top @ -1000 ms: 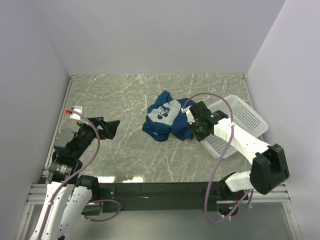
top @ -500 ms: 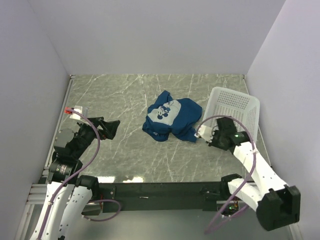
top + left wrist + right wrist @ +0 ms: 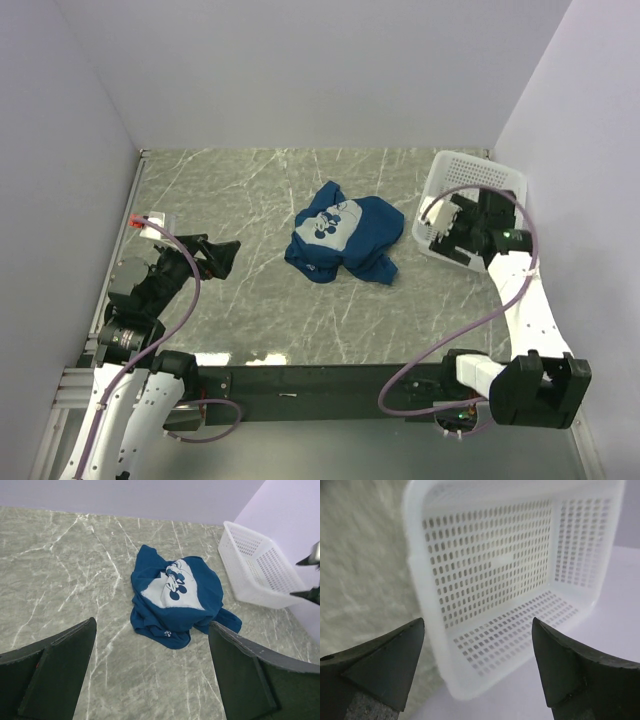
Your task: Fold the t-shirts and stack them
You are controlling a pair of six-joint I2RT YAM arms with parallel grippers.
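One dark blue t-shirt [image 3: 340,240] with a white cartoon print lies crumpled in a heap at the middle of the marble table; the left wrist view also shows this t-shirt [image 3: 175,597]. My left gripper [image 3: 218,252] hovers open well to its left, and between its wide fingers [image 3: 152,624] is only bare table. My right gripper [image 3: 440,235] is open at the far right, facing the mouth of the white mesh basket [image 3: 478,175]. The basket's near rim lies between the spread fingers of the right gripper [image 3: 477,622] without being pinched.
The basket [image 3: 495,570] is upright in the back right corner, its opening towards the right wrist camera. A small red-and-white camera [image 3: 148,222] sits on my left arm. Walls close in the table on the left, back and right.
My right arm swung from beside the t-shirt to the back right, carrying the basket with it. Its jaws then opened and let the basket go. The left arm and t-shirt stayed still.
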